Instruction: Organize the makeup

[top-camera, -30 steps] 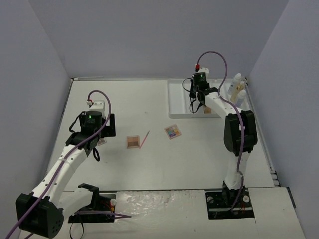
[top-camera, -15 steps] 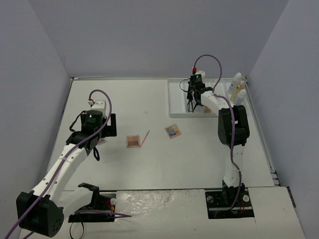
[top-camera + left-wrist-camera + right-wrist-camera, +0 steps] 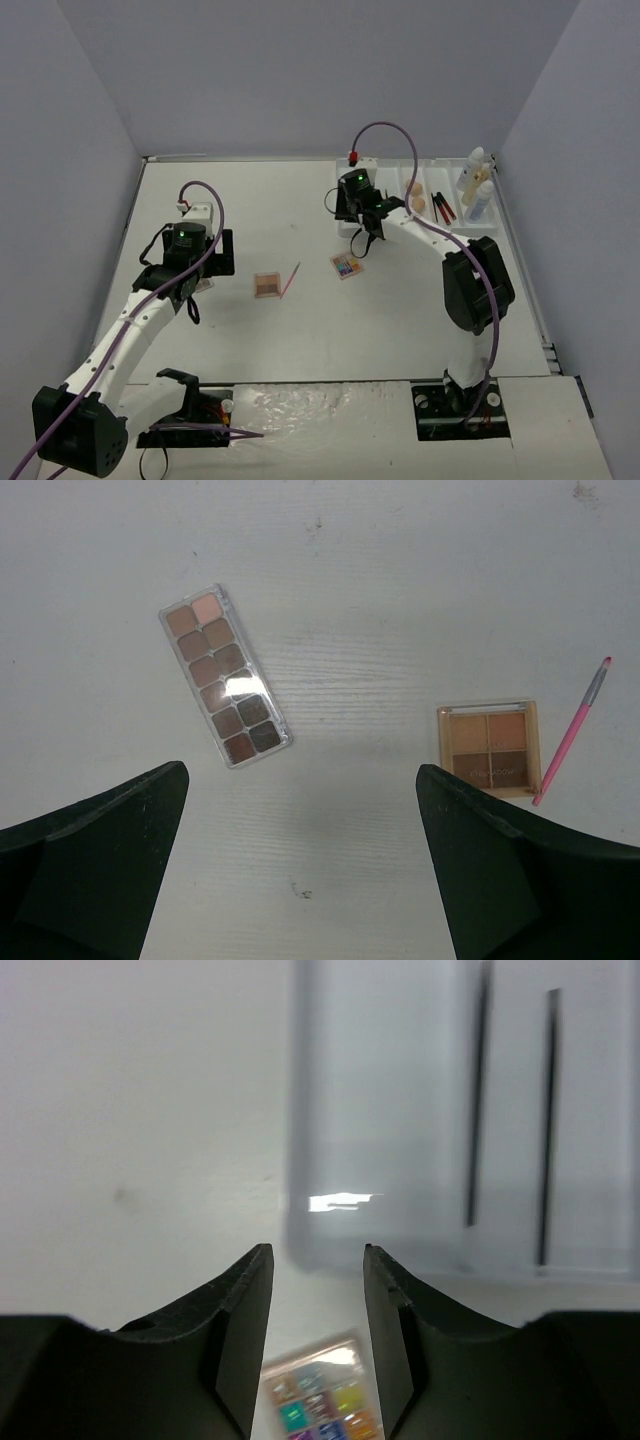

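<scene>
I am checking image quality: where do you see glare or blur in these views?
Left wrist: sharp, with a glare patch on the long palette. Right wrist: the tray is blurred, with a bright reflection near its edge. Top external: evenly lit.

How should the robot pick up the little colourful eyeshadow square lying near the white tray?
Probably from straight above, pinching two opposite straight edges of the colourful palette. It lies flat on the table, so there is no side to get under. It also sits turned at an angle, so the right gripper, open close by, would need to twist until its fingers line up with those edges.
</scene>
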